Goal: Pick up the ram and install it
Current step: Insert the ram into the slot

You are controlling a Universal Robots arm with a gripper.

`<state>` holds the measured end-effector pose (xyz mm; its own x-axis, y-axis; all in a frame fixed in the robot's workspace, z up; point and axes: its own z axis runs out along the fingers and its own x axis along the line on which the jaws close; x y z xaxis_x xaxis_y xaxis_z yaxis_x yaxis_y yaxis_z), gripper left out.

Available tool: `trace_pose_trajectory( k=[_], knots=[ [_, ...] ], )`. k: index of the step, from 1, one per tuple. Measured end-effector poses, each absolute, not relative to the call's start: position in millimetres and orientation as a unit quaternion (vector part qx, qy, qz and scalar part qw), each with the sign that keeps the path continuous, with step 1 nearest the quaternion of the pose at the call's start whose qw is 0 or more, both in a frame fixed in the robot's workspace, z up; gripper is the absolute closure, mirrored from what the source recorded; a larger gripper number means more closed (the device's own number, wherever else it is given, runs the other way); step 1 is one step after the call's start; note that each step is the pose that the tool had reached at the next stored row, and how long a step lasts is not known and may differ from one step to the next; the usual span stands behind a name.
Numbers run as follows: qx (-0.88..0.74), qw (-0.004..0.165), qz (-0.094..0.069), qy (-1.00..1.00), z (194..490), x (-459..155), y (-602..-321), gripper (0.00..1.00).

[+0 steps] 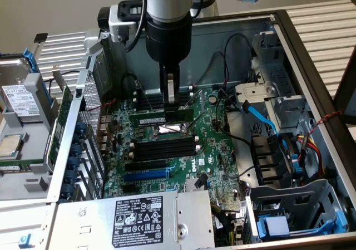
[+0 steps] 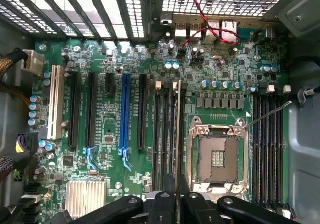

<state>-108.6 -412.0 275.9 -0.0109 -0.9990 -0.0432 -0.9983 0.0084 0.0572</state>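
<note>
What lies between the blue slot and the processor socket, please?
In the wrist view: one black expansion slot, then black memory slots, with the ram edge-on over them.

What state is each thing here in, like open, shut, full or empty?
Long thin green ram stick: held on edge in the gripper, above the green motherboard.
That gripper: shut on the ram stick.
Long black memory slots: empty.
Blue expansion slot: empty.
Square metal processor socket: uncovered.
Grey metal computer case: open.
</note>
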Motion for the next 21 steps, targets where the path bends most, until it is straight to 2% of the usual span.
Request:
trace_pose_trajectory(
  k=[21],
  knots=[
    [0.71,0.005,-0.037,-0.703,253.6,-108.6,-420.7,0.87]
  ],
)
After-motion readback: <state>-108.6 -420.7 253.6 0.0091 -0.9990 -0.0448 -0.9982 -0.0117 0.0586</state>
